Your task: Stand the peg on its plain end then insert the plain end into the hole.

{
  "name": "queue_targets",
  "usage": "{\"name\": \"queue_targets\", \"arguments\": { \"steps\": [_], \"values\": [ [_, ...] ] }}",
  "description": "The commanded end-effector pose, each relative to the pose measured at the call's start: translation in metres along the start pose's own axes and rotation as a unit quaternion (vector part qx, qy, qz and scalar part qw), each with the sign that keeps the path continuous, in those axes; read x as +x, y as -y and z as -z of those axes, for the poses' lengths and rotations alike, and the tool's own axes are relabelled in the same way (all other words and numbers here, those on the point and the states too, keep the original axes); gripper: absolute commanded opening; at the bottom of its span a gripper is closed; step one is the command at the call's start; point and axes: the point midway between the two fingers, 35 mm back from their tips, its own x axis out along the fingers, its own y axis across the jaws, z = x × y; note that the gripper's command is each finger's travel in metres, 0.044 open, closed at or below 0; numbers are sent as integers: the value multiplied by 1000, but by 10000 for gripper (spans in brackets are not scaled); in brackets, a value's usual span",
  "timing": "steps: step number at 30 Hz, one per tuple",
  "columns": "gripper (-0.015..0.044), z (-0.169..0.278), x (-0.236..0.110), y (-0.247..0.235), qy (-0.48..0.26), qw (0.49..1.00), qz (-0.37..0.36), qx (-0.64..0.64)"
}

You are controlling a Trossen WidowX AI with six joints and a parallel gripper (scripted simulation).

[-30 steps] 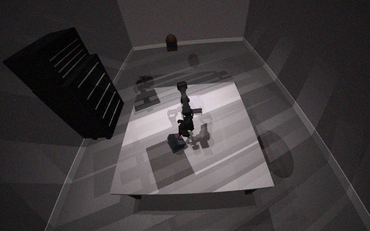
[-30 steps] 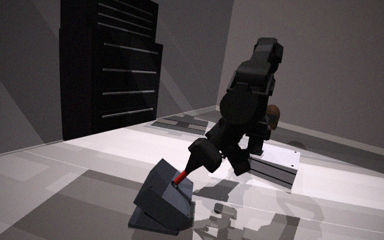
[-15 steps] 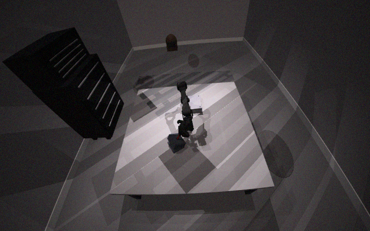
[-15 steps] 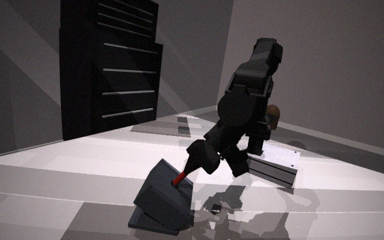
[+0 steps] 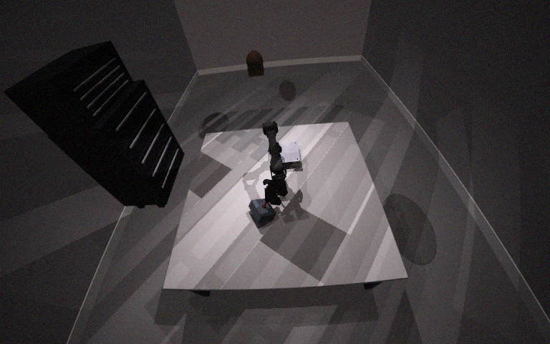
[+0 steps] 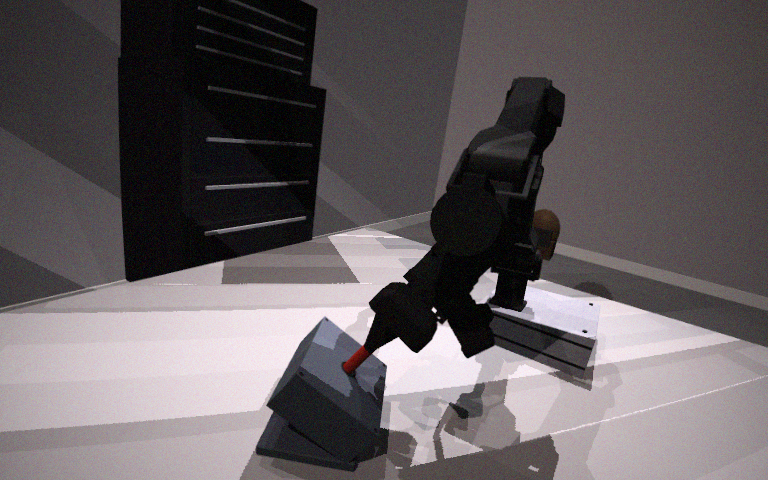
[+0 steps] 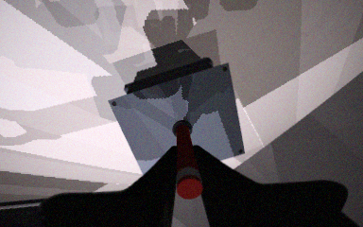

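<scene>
At the far left stands one tall black tool cabinet (image 6: 220,135) with several pale drawer rails showing in the exterior view. To its right, on the table (image 6: 113,350), sits one sloped panel (image 6: 317,362), a blue-grey slab tilted up on a dark base, with small screws at the corners of its face. In that face is one hole (image 7: 181,126), and one red peg (image 6: 355,360) has its plain far end entered into it; the exterior view shows only a short red length between panel and claw. The wrist view looks along the peg (image 7: 186,156) from behind, with a greyish band just below the round red end nearest the camera. One gripper (image 6: 390,333) pinches the peg at that banded end, its two dark fingers closing on either side of the shaft. Further right, the single dark arm (image 6: 492,186) leans down from its pale mounting plate (image 6: 557,319) on the table. Behind the arm, by the back wall, one small brown rounded object (image 6: 546,229) sits on the floor.
</scene>
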Motion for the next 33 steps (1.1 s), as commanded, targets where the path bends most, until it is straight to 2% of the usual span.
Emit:
{"name": "queue_targets", "arguments": {
  "steps": [1,33],
  "values": [
    [0,-1,2,0,1,1000,0,-2],
    [0,2,14,0,1,1000,0,-2]
  ]
}}
